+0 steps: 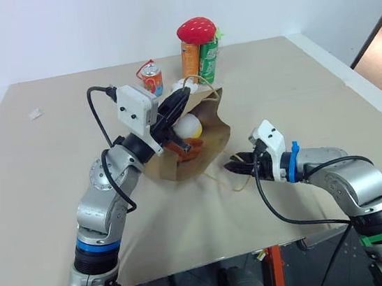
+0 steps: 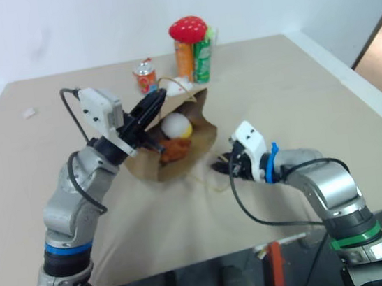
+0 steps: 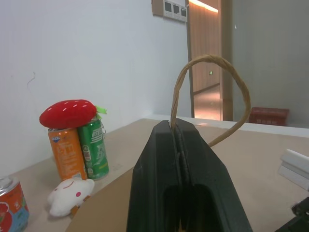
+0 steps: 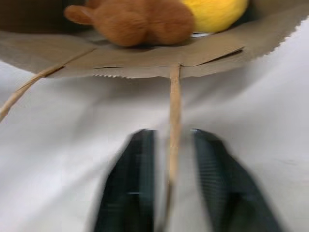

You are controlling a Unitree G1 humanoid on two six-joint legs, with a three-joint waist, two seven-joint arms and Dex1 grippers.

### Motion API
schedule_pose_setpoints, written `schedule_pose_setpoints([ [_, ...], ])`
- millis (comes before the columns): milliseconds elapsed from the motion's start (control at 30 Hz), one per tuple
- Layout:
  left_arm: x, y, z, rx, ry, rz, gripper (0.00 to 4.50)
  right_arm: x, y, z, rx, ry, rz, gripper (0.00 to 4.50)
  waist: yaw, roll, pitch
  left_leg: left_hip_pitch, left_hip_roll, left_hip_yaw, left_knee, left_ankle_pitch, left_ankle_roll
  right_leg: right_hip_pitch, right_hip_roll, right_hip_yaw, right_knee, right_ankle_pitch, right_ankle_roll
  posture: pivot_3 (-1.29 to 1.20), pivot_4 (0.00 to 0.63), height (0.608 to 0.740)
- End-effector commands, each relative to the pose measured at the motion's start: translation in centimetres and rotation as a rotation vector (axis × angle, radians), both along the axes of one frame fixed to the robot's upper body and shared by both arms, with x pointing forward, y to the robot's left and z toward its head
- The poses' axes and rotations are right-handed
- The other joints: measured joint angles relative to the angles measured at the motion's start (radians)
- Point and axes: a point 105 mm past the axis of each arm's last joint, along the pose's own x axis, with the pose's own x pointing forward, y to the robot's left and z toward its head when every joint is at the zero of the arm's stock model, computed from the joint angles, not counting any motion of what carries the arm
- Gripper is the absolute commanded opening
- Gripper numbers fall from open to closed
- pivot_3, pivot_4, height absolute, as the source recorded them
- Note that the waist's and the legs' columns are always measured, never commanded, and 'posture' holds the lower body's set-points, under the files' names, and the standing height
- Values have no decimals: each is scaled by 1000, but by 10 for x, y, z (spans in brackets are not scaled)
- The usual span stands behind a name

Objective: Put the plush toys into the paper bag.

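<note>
Left claw (image 3: pixel 179 140) pinched on the bag's cord handle (image 3: pixel 212 92); strawberry plush (image 3: pixel 68 112) sits atop the two cans (image 3: pixel 79 152) (white plush (image 3: pixel 70 195) just beside them).

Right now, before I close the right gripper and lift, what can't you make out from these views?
- Right gripper: the fingers are blurred by motion in the right wrist view; whether they pinch the lower handle is unclear.
- Brown plush toy and egg-shaped plush toy: cut off by the frame's edge.
- Paper bag: its depths are hidden behind the left gripper.
- Upper handle: the left gripper's fingers hide its clamped end.
</note>
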Motion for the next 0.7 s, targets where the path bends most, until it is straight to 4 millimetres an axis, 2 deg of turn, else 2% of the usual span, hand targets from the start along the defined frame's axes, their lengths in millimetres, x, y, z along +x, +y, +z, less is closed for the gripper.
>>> schedule_pose_setpoints([
  [33, -8, 1, 14, -12, -57, -7, 0, 1, -5, 15, 4, -72, 2, 37, 0, 0, 0, 0, 0, 0, 0, 0, 0, 0, 0, 0, 0, 0, 0, 0, 150, 740],
  [167, -7, 0, 13, -10, -55, -8, 0, -2, -3, 24, 27, -89, 25, 37, 0, 0, 0, 0, 0, 0, 0, 0, 0, 0, 0, 0, 0, 0, 0, 0, 150, 740],
  [367, -6, -1, 13, -13, -52, -13, 0, -13, -2, 50, 40, -132, 95, 37, 0, 0, 0, 0, 0, 0, 0, 0, 0, 0, 0, 1, 0, 0, 0, 0, 150, 740],
  [467, -6, -1, 14, -19, -54, -19, 0, -27, -3, 72, 64, -137, 180, 37, 0, 0, 0, 0, 0, 0, 0, 0, 0, 0, 0, 0, 0, 0, 0, 0, 150, 740],
  [633, -4, -1, 22, -28, -71, -27, 0, -40, -16, 131, 97, -195, 232, 37, 0, 0, 0, 0, 0, -1, 0, 0, 0, 0, 0, 0, 0, 0, 0, 0, 150, 740],
  [700, -2, 0, 25, -45, -67, -30, 0, -45, -18, 148, 110, -201, 249, 37, 0, 0, 0, 0, 0, 0, 0, 0, 0, 0, 0, 1, 0, 0, 0, 0, 150, 740],
])
